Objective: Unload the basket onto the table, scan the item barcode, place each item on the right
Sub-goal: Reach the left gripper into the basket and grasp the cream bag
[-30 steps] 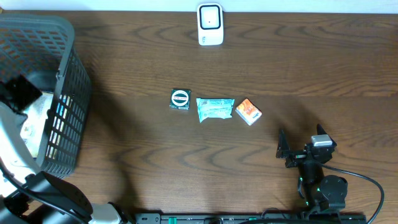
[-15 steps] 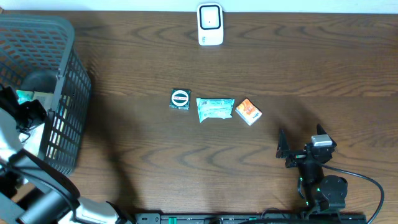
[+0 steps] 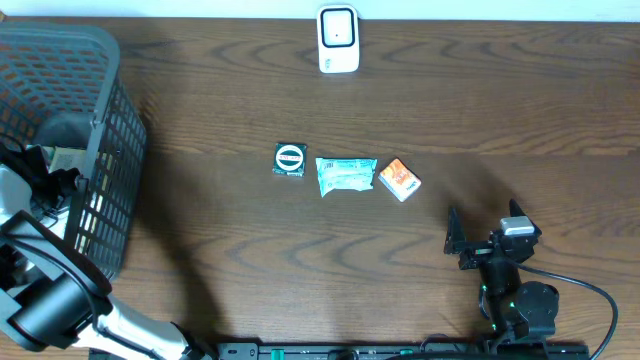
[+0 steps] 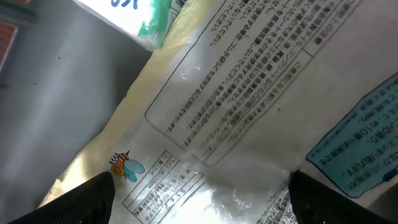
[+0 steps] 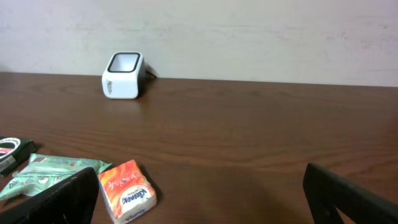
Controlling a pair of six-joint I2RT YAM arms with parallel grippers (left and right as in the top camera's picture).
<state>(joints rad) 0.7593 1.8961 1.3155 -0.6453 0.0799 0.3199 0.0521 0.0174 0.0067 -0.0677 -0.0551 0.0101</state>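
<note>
The white barcode scanner [image 3: 338, 40] stands at the table's far edge, also visible in the right wrist view [image 5: 122, 75]. My left gripper [image 3: 48, 178] is down inside the grey basket [image 3: 110, 120]. It is open, its fingers [image 4: 78, 202] spread wide just over a clear plastic packet [image 4: 249, 106] with printed text and a small bee picture. A blue-labelled pack [image 4: 364, 149] lies beside that packet. My right gripper [image 3: 485, 238] rests open near the table's front right, nothing between its fingers [image 5: 348, 199].
Three items lie in a row mid-table: a dark green pack with a round logo [image 3: 289, 160], a green packet [image 3: 346, 175] and an orange tissue pack [image 3: 399, 180]. The tissue pack [image 5: 126, 190] lies just ahead and left of my right gripper. The basket's mesh walls enclose my left gripper.
My left arm has shifted toward the near side of the basket and dropped lower over the packets. The right arm and the table items have not moved.
</note>
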